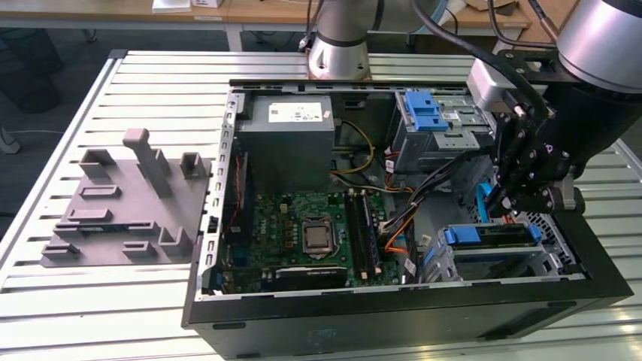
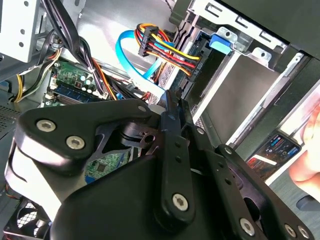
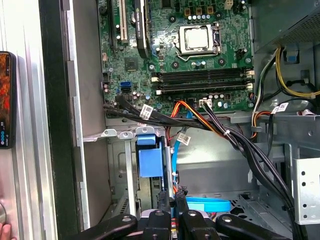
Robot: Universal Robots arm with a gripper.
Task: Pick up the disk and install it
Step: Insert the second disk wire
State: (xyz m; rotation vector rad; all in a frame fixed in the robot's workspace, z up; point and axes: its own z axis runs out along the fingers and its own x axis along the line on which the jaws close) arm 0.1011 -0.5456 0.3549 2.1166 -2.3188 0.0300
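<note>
the arm comes in from the desk's far edge and bends down into the open computer case (image 1: 401, 316), its wrist steeply tipped so the pincer (image 1: 504, 204) points down into the case's corner at the exterior view's right. whether the pincer is apart, together or clamped on something i cannot tell. its tip hangs at a blue data cable and just above the drive cage. the disk (image 1: 497, 237) lies flat in that cage, near the desk's front edge, its long axis running across the exterior view and its blue plastic end facing the exterior view's left, toward the motherboard (image 1: 311, 233). a grey moulded fixture (image 1: 120, 203) sits on the desk well apart from the case.
</note>
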